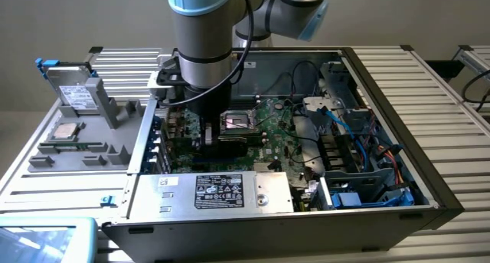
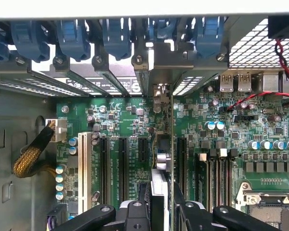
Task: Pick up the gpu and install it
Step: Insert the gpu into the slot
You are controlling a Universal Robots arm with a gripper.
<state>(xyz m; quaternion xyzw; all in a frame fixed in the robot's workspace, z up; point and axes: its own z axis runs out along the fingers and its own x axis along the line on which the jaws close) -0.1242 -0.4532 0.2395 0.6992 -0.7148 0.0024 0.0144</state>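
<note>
The gpu stands on edge over the green motherboard, seen along its top edge. It lines up with one of the long black expansion slots, and its silver end bracket lies against the case's rear slot wall. My gripper is shut on the card's near end, one black finger on each side. In the exterior view my gripper reaches straight down into the open computer case, with the gpu low over the board beside the CPU socket.
Blue retention clips line the rear wall above the slots. A power supply sits at the case's near side, and cables and drive bays at the exterior view's right. A grey parts tray with a drive stands at that view's left.
</note>
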